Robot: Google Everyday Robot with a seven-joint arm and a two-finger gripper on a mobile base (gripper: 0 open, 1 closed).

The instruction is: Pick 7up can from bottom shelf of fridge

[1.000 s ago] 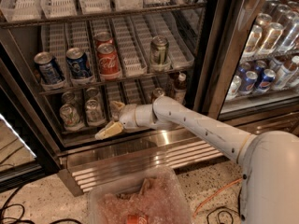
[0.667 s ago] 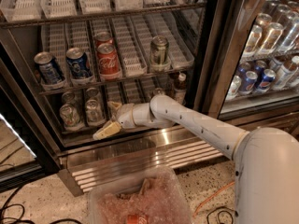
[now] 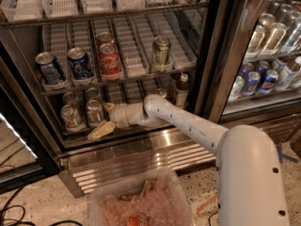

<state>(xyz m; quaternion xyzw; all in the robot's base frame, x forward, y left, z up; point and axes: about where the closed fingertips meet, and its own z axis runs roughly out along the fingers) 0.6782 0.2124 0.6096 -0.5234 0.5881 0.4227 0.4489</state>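
The fridge [image 3: 221, 55] stands open in the camera view. On its bottom shelf [image 3: 117, 138] several pale green-and-silver 7up cans stand at the left, the front two being one [image 3: 70, 117] and another [image 3: 94, 111]. My gripper [image 3: 105, 120] is inside at bottom-shelf height, just right of the nearer front can. It is open and empty, with one tan finger [image 3: 100, 131] low over the steel lip and the other [image 3: 109, 107] up beside the can.
The middle shelf holds two blue cans [image 3: 79, 63], a red Coca-Cola can [image 3: 110, 61] and an amber-green can [image 3: 161, 51]. A dark bottle [image 3: 182, 89] stands at the bottom right. A clear plastic bin [image 3: 141, 201] sits on the floor in front. A second cooler [image 3: 268, 69] is at the right.
My gripper has moved a little to the left, closer to the front 7up cans. The cans have not moved.
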